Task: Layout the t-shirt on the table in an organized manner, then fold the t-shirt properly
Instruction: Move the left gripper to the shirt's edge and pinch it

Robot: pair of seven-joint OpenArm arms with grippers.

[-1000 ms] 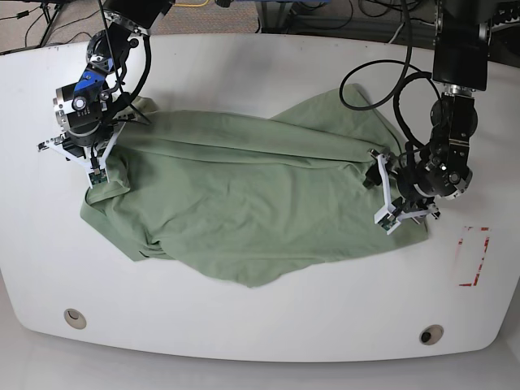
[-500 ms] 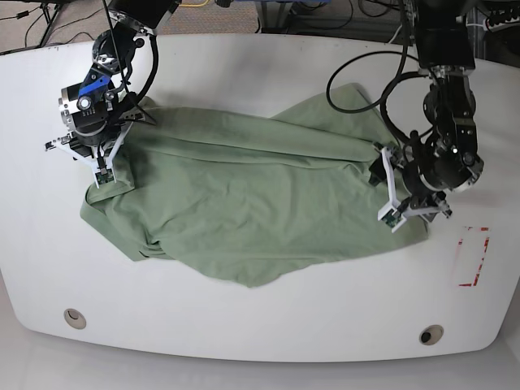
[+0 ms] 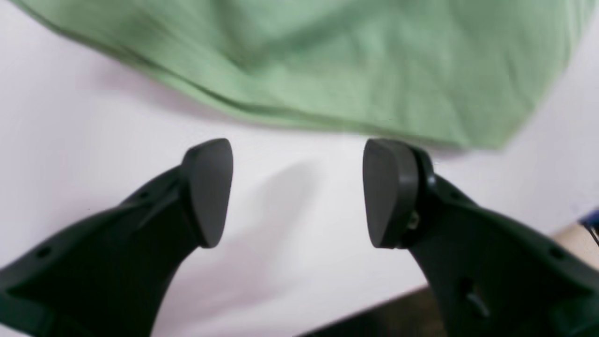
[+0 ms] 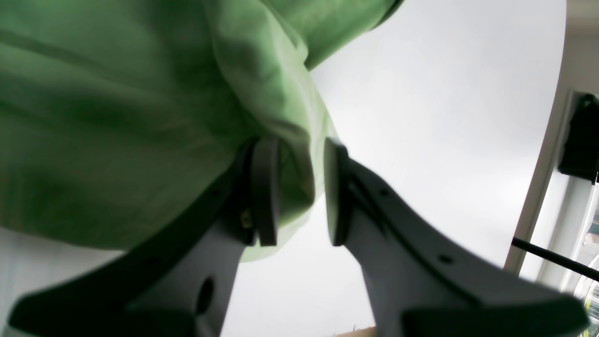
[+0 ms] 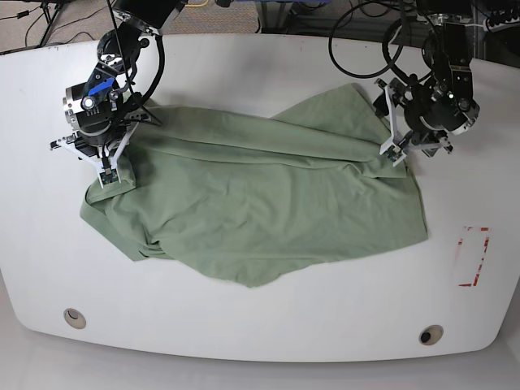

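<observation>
Layout step, not folding yet: the sage-green soft knit t-shirt [image 5: 252, 203] lies rumpled and skewed across the middle of the large white smooth table [image 5: 268, 325]. Right gripper [image 4: 295, 192] hovers partly open and empty above a bunched fold of cloth at the shirt's edge. Left gripper [image 3: 297, 192] hangs empty, jaws spread wide, just off the opposite edge. Next likely needs each to grab its edge, then both pull apart to flatten.
</observation>
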